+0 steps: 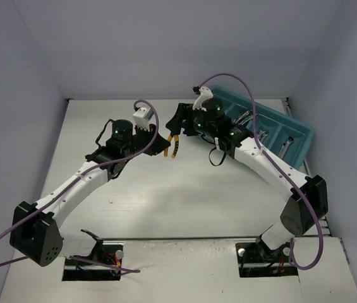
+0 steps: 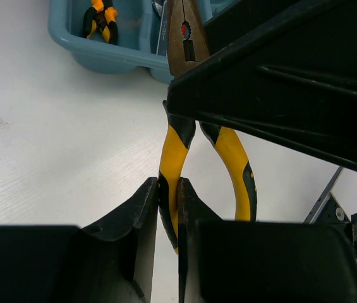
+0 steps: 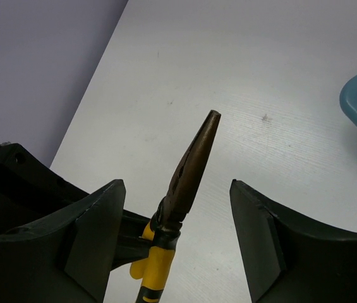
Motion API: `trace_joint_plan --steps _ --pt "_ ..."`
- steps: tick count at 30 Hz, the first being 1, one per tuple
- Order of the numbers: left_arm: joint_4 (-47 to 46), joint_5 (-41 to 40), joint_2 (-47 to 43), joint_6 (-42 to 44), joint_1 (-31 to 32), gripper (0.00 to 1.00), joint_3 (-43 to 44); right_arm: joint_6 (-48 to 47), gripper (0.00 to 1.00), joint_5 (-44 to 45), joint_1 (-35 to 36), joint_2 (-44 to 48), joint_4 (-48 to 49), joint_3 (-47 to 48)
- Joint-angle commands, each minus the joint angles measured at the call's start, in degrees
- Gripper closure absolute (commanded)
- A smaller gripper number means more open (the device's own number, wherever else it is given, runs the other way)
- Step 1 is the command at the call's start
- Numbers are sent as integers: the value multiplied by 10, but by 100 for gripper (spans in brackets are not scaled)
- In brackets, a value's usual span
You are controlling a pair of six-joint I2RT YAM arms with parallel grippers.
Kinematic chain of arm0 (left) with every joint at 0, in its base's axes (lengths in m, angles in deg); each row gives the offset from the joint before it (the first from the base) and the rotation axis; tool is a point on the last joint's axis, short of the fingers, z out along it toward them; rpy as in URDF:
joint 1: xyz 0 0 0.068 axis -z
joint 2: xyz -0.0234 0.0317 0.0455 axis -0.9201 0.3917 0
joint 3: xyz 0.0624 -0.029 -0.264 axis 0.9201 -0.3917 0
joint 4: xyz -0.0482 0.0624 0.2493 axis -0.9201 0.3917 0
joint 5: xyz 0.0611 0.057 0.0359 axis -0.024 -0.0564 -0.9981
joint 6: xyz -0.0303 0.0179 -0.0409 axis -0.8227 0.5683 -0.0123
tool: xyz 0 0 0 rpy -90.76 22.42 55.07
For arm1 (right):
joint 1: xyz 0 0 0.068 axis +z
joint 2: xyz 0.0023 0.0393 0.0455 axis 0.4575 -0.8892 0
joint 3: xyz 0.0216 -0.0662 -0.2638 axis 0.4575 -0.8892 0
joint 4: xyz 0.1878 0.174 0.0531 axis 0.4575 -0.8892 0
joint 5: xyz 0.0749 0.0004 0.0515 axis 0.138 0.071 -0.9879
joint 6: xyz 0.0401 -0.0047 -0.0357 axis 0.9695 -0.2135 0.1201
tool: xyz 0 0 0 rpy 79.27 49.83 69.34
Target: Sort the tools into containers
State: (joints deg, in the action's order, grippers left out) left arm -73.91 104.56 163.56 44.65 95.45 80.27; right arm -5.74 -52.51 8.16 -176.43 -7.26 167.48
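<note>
You have the long-nose pliers [image 2: 173, 151] clamped by one handle in the left gripper's [image 2: 169, 189] jaws. Their yellow-and-black handles are slightly spread, and the dark nose points at the teal tray [image 2: 112, 58], just short of its near end. A second yellow-and-black pair [image 2: 99, 16] lies in the tray's end compartment. From above, silver wrenches [image 1: 285, 146] lie lengthwise in other compartments.

pliers [image 1: 174, 146] between left claw [image 2: 169, 192] and right claw [image 3: 177, 189], tray [image 1: 305, 134] far right
</note>
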Motion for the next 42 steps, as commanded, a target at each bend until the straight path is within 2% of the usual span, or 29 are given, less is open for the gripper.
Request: trace_joint_plan --steps 1,11,12,15,17,18,20,21,23,25,26,30,34,37,42 --pt "-72 16 -31 -4 4 100 9 18 39 5 12 -6 39 18" --pt "-72 2 -40 11 4 100 7 34 64 14 31 -9 39 -7" --pt "-72 1 -40 13 4 100 7 34 68 17 31 -7 39 -11" --pt "-72 0 -39 18 4 100 6 29 90 34 33 -1 39 -14" --pt "-71 -1 -40 17 4 100 4 26 100 46 32 2 38 -13" --pt "-69 -6 -39 17 4 100 3 23 100 53 30 4 38 -11" --pt "-52 -18 -40 20 4 91 6 18 100 66 25 6 39 -8" --pt "-39 -25 -41 23 4 83 9 15 100 72 21 8 39 -7" --pt "7 -56 -42 39 4 51 17 11 100 84 5 9 38 -2" --pt "48 -86 -53 51 4 32 22 9 100 90 -24 4 38 4" --pt "68 -113 -57 54 4 26 20 10 100 94 -36 2 39 10" --pt "144 -209 -94 59 3 22 14 10 100 118 -114 -28 39 36" --pt "221 -299 -133 63 3 22 10 8 100 126 -173 -96 39 93" --pt "277 -329 -161 61 2 22 8 18 100 127 -198 -171 42 147" --pt "307 -337 -213 48 1 22 -20 30 100 86 -218 -303 59 244"
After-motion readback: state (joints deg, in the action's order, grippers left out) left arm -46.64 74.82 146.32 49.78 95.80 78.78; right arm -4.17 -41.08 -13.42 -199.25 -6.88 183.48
